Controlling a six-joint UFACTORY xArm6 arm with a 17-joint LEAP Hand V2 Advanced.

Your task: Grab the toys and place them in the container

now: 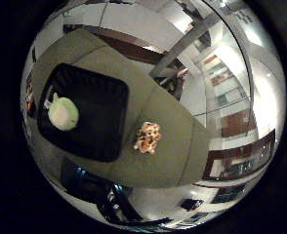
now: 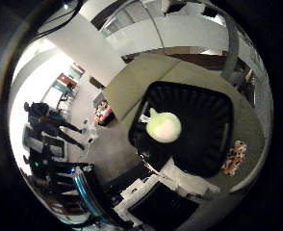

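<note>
A pale green plush toy [image 2: 163, 126] lies inside the black container [image 2: 210, 126], close to one corner of it. The container stands on an olive-green table [image 1: 170, 131]. An orange and white spotted plush toy [image 1: 148, 137] lies on the table just outside the container's rim. The table and both toys look small and far below the palm. No part of the hand shows in either view.
The table's edges drop off to a grey floor on some sides. Dark equipment with a blue-lit part [image 2: 86, 187] stands by one table edge. A grey post [image 1: 182, 46] rises past the far side of the table.
</note>
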